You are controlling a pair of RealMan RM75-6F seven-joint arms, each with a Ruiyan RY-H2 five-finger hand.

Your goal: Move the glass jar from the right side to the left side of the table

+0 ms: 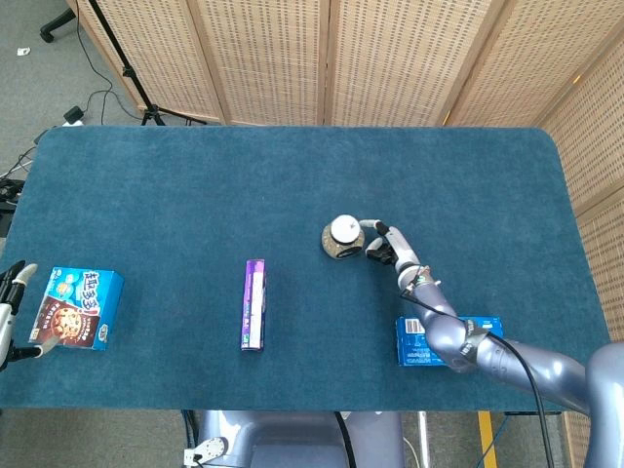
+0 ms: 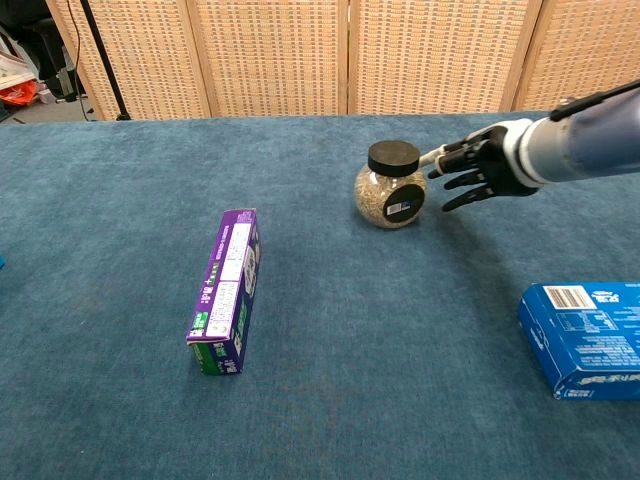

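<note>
- A blue felt-covered table [image 1: 195,185] stands in front of woven cane screens [image 1: 292,58].
- The glass jar [image 2: 392,187], round-bellied with a black lid and filled with pale grains, stands upright a little right of the table's middle.
- The robot's right hand [image 2: 478,167] reaches in from the right, fingers spread and apart, fingertips [image 1: 369,228] at the jar's right side. From the chest view they seem to touch the jar just under the lid; nothing is wrapped around it, so the hand is not gripping.
- The robot's left hand [image 1: 12,292] shows only at the far left edge in the head view, off the table's side; it is open.
- A purple box [image 2: 227,290] lies lengthwise left of centre, well apart from the jar.
- A blue biscuit box [image 2: 590,338] lies near the front right edge, under the right arm in the head view.
- A blue cookie packet [image 1: 78,308] lies at the front left, near the left hand.
</note>
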